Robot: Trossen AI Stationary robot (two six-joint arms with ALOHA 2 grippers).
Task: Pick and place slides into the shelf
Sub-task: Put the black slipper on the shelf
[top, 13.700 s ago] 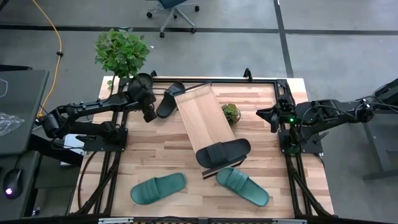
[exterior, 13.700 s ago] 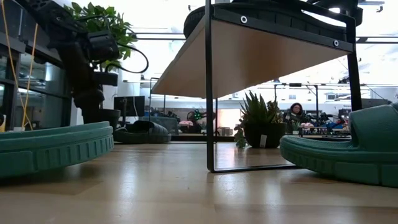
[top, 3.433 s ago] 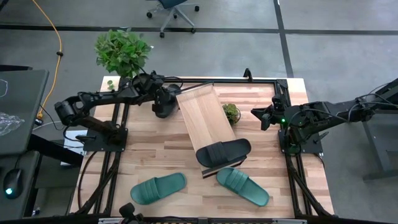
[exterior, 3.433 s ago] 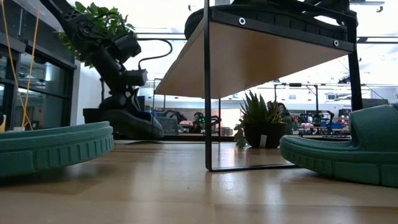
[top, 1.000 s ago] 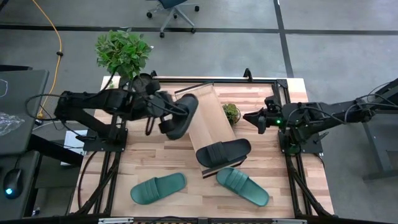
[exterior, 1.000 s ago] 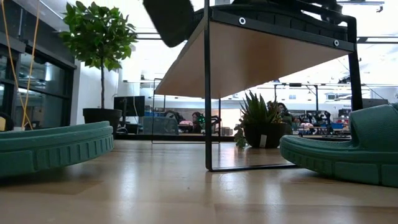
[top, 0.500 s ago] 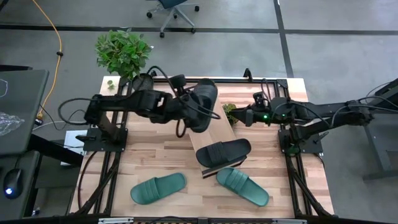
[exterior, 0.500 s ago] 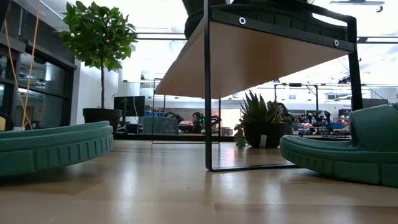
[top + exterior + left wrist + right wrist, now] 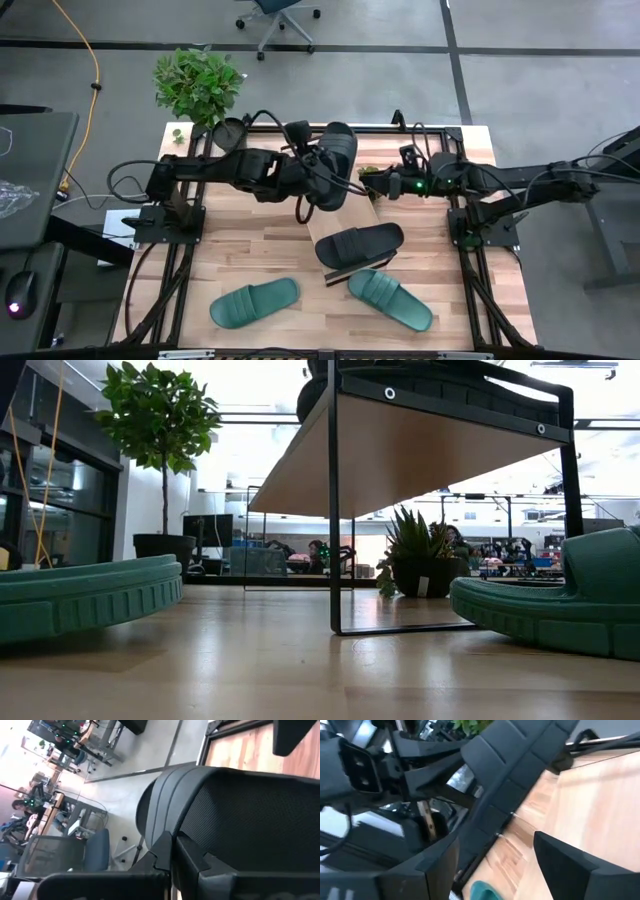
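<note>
A black slide (image 9: 335, 160) hangs tilted over the far end of the shelf (image 9: 352, 212), and my left gripper (image 9: 308, 178) is shut on it. It fills much of the left wrist view (image 9: 250, 820). My right gripper (image 9: 368, 184) stands open just right of this slide, its fingers apart (image 9: 502, 870) and facing the sole's grooved side without touching. A second black slide (image 9: 360, 245) lies on the shelf's near end. Two teal slides (image 9: 255, 302) (image 9: 390, 298) lie soles down on the table near the front edge. My left gripper pinches the black slide's edge (image 9: 167, 842) beside the ribbed strap between its two shut fingers, coming from the table's left and slanting down. The slide is lifted clear of the shelf and tilted.
A small potted plant (image 9: 415, 555) stands by the shelf, under my right gripper. A large potted plant (image 9: 197, 82) sits at the table's far left corner. The low view shows the shelf's underside (image 9: 420, 450) between the teal slides (image 9: 80, 600) (image 9: 560, 610).
My left gripper has carried the black slide toward the table's right edge, over the shelf's far end, and rolled, so the slide has turned about. My right gripper has moved toward the table's left edge, up to the slide.
</note>
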